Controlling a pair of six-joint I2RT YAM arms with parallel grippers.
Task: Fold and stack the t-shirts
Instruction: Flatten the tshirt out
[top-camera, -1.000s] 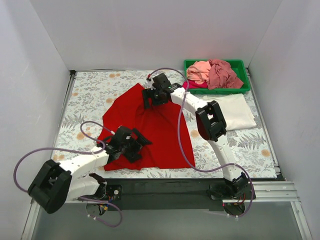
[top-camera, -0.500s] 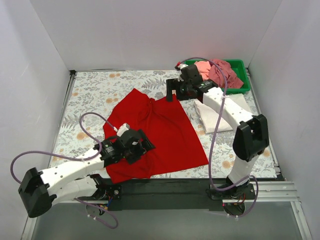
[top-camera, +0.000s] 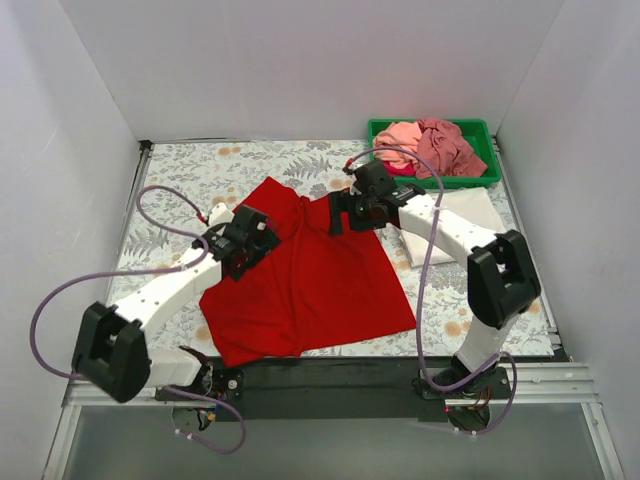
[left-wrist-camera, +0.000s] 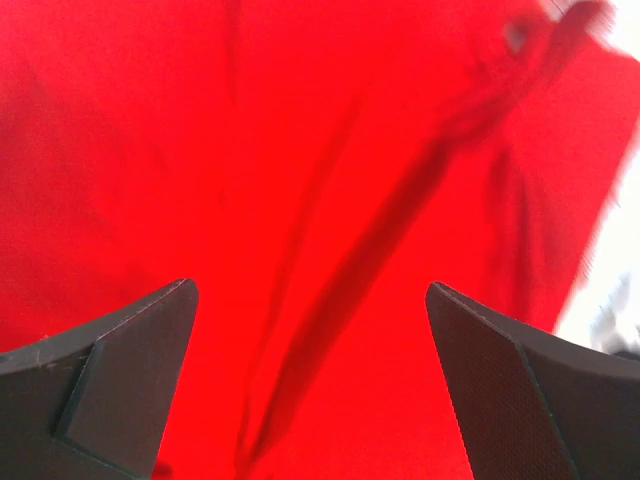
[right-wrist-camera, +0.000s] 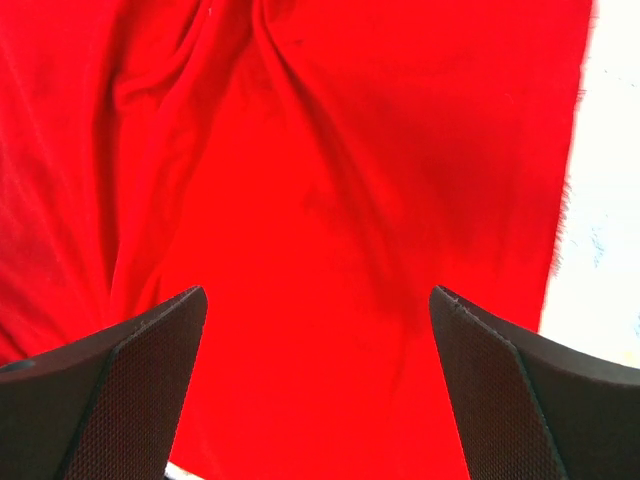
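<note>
A bright red t-shirt (top-camera: 315, 275) lies spread and wrinkled on the floral table. It fills the left wrist view (left-wrist-camera: 320, 200) and the right wrist view (right-wrist-camera: 330, 200). My left gripper (top-camera: 252, 243) is open, over the shirt's left part, its jaws wide apart with nothing between them. My right gripper (top-camera: 345, 215) is open over the shirt's far right corner, holding nothing. A folded white t-shirt (top-camera: 455, 222) lies at the right, partly under the right arm. Pink and dusty rose t-shirts (top-camera: 428, 145) are heaped in the green tray (top-camera: 480, 128).
The floral tablecloth (top-camera: 190, 180) shows around the shirt. White walls close in the left, back and right. A black rail (top-camera: 330, 375) runs along the near edge. Purple cables loop off both arms.
My left arm has swung from the shirt's near left corner up to its left upper part. My right gripper moved slightly nearer and right, over the shirt's top. The red shirt lies about as before.
</note>
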